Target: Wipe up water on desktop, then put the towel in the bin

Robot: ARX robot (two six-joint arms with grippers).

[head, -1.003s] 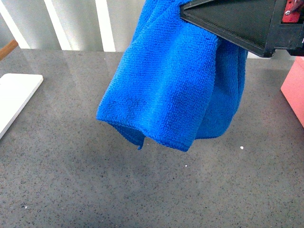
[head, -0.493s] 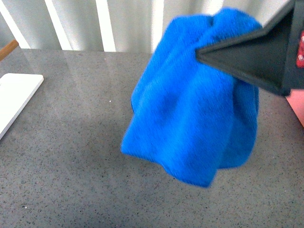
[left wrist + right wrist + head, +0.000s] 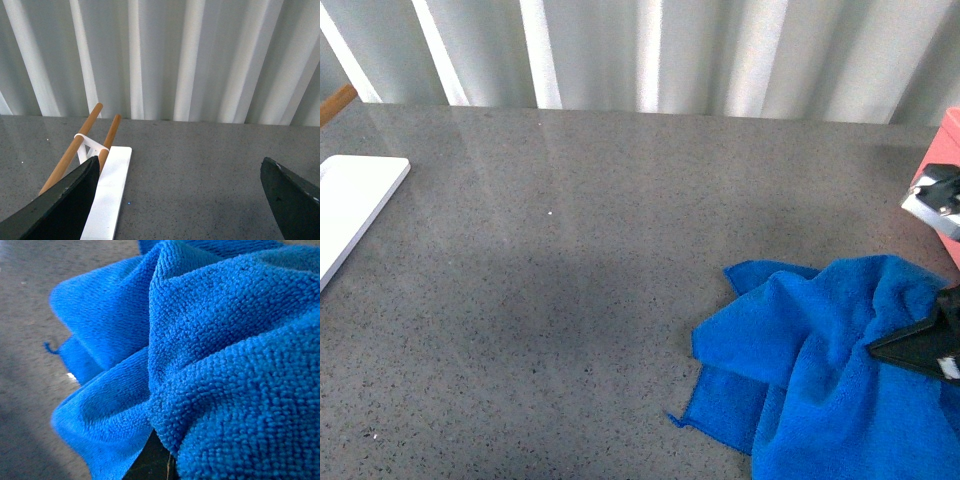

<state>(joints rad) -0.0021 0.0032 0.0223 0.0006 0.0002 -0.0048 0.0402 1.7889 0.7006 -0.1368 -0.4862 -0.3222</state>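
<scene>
The blue towel [image 3: 810, 370] lies crumpled on the dark-grey speckled desktop [image 3: 570, 300] at the front right. My right gripper [image 3: 920, 348] is shut on the towel at its right side, low over the desktop. In the right wrist view the towel [image 3: 215, 340] fills the frame and hides the fingers except for a dark sliver. A corner of the salmon-pink bin [image 3: 948, 190] shows at the right edge, just behind the gripper. My left gripper [image 3: 180, 200] is open and empty above the desktop [image 3: 190, 170]. I see no water on the surface.
A flat white tray [image 3: 350, 205] lies at the left edge of the desktop; it also shows in the left wrist view [image 3: 107, 195], with two wooden rods [image 3: 75, 145] leaning beside it. A white ribbed wall [image 3: 640, 50] runs behind the desktop.
The right gripper has dropped from high in the frame down to the front right, carrying the towel. The towel hung in the air before; it now rests on the desktop.
</scene>
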